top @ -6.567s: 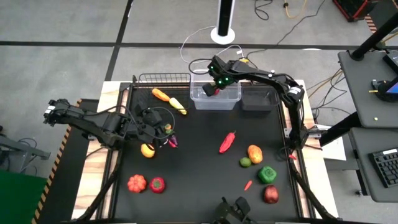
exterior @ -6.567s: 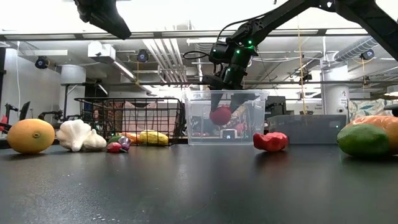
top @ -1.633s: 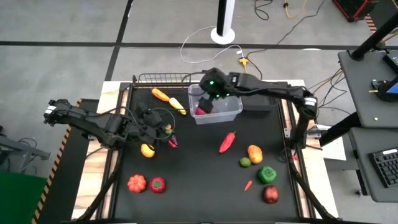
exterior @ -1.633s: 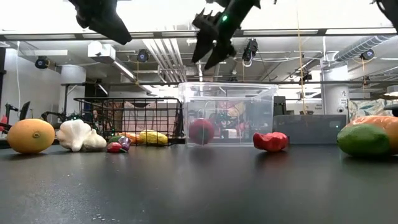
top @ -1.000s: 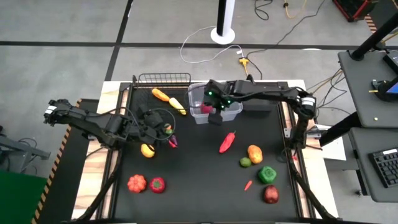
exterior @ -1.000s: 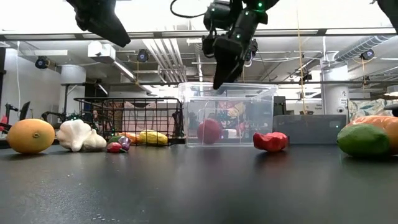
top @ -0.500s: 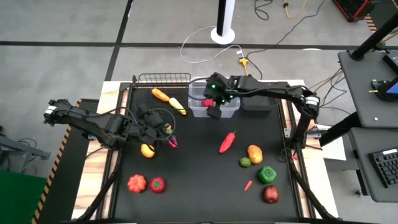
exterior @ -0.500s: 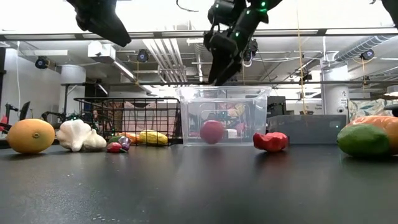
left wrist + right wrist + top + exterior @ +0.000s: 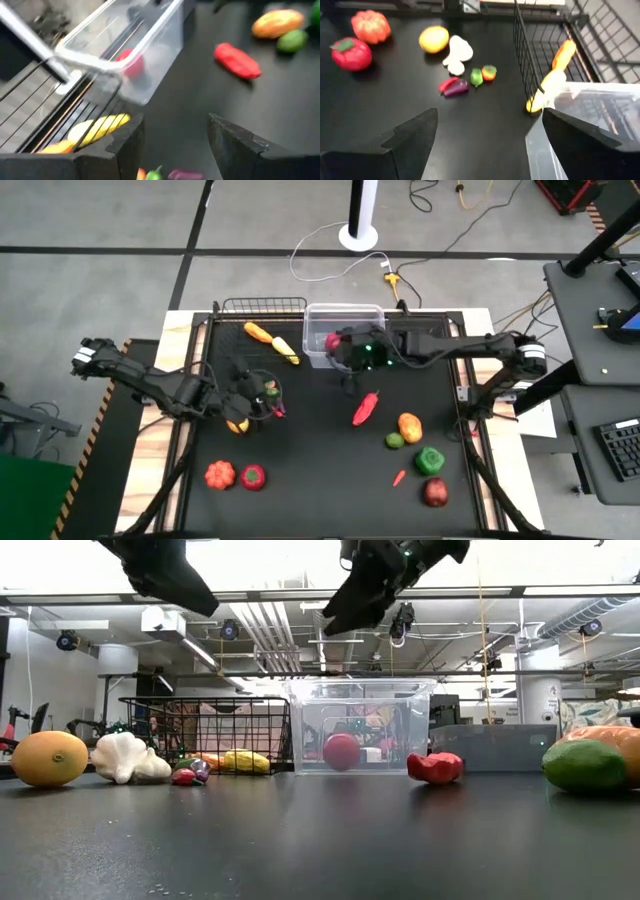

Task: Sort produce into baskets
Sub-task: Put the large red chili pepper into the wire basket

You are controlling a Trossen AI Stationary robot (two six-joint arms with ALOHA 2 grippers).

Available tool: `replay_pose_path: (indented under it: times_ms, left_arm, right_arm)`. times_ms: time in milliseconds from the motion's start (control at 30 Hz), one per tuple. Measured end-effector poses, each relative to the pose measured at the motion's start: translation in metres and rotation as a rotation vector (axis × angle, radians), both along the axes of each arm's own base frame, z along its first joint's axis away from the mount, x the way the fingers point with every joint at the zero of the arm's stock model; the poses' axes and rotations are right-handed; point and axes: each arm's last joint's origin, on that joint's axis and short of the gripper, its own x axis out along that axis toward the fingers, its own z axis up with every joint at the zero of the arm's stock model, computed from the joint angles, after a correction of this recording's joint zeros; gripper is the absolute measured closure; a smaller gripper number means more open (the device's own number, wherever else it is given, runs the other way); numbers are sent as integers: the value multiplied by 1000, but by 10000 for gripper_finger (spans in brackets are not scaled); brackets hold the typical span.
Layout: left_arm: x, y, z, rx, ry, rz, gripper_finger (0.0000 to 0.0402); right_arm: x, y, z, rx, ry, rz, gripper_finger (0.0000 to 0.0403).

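The big black table top [image 9: 320, 470] holds everything. At its far edge three boxes stand in a row. The black wire basket [image 9: 262, 306] is on the left, with an orange carrot [image 9: 258, 332] and a yellow corn cob [image 9: 287, 351] lying inside it. The clear plastic bin [image 9: 345, 317] is in the middle, and a round red tomato [image 9: 341, 751] sits inside it. The low dark tray [image 9: 420, 338] is just to the right of the bin.

The right gripper [image 9: 350, 362] hangs in the air over the table, just in front of the clear bin. Its two dark fingers [image 9: 410, 137] are spread wide apart and hold nothing.

The left gripper [image 9: 243, 392] hangs in the air over a little bunch of toys on the left side of the table. Its fingers [image 9: 235, 145] stand partly apart with nothing between them. Under it lie a yellow-orange round fruit [image 9: 237, 422], a white garlic [image 9: 458, 52], a small purple and red chilli [image 9: 452, 86] and a small green and orange piece [image 9: 483, 75].

Near the front left are an orange pumpkin [image 9: 220, 474] and a red tomato with a green top [image 9: 253, 476], side by side.

In the middle lies a long red pepper [image 9: 366, 408]. To the right of it are an orange and yellow fruit [image 9: 410, 426], a small green lime [image 9: 395, 441], a green bell pepper [image 9: 431, 461], a tiny red chilli [image 9: 399, 477] and a dark red apple [image 9: 435, 492].
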Motion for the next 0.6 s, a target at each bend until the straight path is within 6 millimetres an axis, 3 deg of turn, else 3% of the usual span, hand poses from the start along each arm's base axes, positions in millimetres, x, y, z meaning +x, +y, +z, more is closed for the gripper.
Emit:
replay_pose_path:
  times_ms: [267, 600]
  left_arm:
    - [7, -11, -4, -72, -20, -262, 207]
    - [7, -11, -5, -91, -18, -274, 207]
  right_arm:
    - [-9, 2, -6, 33, -21, -24, 53]
    - [-8, 3, -7, 34, -18, -23, 53]
